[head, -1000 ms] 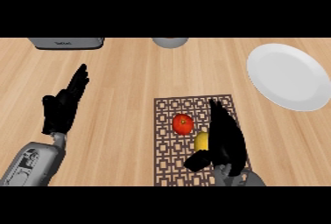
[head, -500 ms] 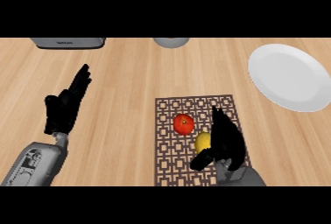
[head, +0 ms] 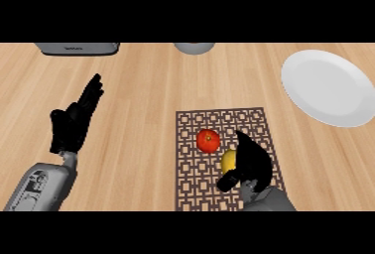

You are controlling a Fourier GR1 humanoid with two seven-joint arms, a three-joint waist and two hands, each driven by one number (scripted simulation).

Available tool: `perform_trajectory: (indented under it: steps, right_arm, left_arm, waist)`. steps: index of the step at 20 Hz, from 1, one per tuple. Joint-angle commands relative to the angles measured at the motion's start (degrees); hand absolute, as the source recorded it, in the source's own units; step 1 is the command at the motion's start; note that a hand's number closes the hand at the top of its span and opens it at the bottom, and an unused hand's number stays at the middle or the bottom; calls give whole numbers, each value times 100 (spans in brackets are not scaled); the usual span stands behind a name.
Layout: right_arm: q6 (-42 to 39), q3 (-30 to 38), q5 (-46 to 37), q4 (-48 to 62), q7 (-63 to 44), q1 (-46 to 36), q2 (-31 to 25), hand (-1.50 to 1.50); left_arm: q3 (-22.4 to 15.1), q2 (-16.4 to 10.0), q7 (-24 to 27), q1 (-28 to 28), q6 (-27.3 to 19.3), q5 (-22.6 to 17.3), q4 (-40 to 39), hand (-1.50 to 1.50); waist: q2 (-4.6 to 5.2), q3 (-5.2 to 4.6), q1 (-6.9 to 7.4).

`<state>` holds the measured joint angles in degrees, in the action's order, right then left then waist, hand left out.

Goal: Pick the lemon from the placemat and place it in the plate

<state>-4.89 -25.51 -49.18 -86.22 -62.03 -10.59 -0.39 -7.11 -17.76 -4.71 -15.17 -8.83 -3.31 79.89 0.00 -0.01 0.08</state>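
Note:
The yellow lemon [head: 228, 159] lies on the brown lattice placemat [head: 223, 124], just below and right of a red tomato [head: 209, 140]. My right hand [head: 253, 161] lies against the lemon's right side and hides part of it; the fingers curve over it and the thumb [head: 227, 181] sits just below it. The white plate [head: 330, 88] rests at the far right of the counter, well apart from the placemat. My left hand [head: 75, 120] rests open at the left, fingers up.
A grey appliance [head: 77, 47] sits at the back left edge of the wooden counter and a grey round object [head: 194, 47] at the back centre. Bare wood lies between the placemat and the plate.
My right hand has stayed about where it was and closed in around the lemon. The left hand, lemon and tomato have stayed where they were.

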Motion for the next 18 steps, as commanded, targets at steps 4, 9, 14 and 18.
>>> perform_trajectory:
  steps: [4,9,14,18]
  right_arm:
    - [296,101,-606,160,-71,-56,36,150]
    - [323,210,-778,136,129,92,36,150]
    - [-380,1475,445,160,2819,393,-2588,150]
    - [-459,2013,738,444,3883,335,-3483,150]
  left_arm:
    - [144,209,-44,-16,108,247,-9,0]
    - [460,230,18,-56,329,310,-76,0]
    - [362,242,30,207,83,313,87,0]
    - [403,194,29,208,150,245,156,0]
  waist:
    - [-1,1,-8]
    - [-1,1,-16]
    - [69,33,-208]
    - [71,68,-247]
